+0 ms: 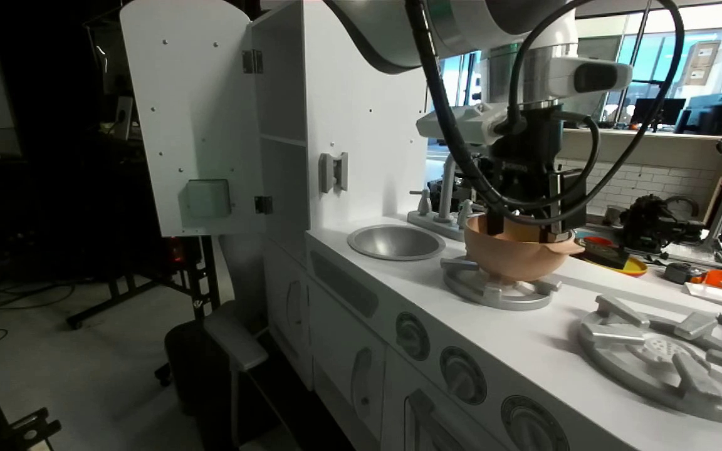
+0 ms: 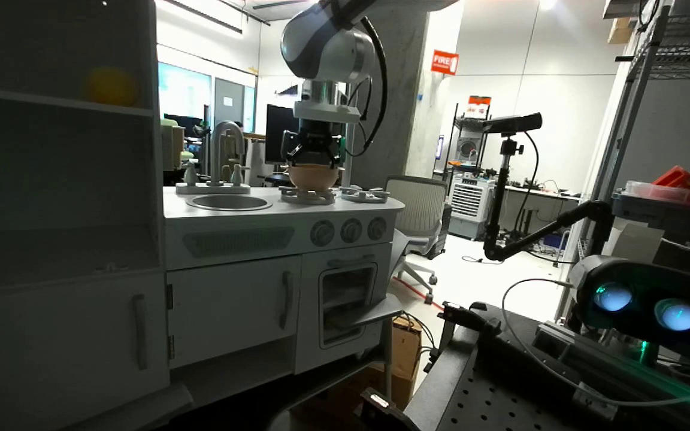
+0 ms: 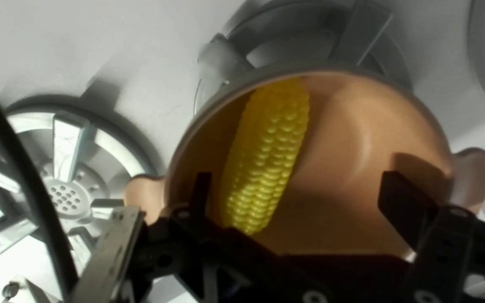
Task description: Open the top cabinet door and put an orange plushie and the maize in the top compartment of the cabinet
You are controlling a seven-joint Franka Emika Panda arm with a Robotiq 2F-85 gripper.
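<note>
While the fingers point(image 3: 406, 206) stand wide apart, released, within the mouth of one tan bowl point(image 3: 364, 126), one maize ear point(image 3: 267, 155) lies in the bowl's left half (wrist view), long axis steep, upper end leaning right. One orange plushie point(image 2: 111, 87): top compartment point(image 2: 27, 54), upper left of an exterior view. Top cabinet door point(image 1: 198, 125) open. White surface point(image 1: 511, 338): two burners point(image 1: 659, 344), one sink point(image 1: 395, 243). Room: concrete column point(image 2: 402, 120), one FIRE sign point(image 2: 444, 62).

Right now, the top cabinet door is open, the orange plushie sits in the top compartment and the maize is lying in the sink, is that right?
Only the place of the maize is wrong: it lies in the tan bowl, as the wrist view shows. The rest holds.
</note>
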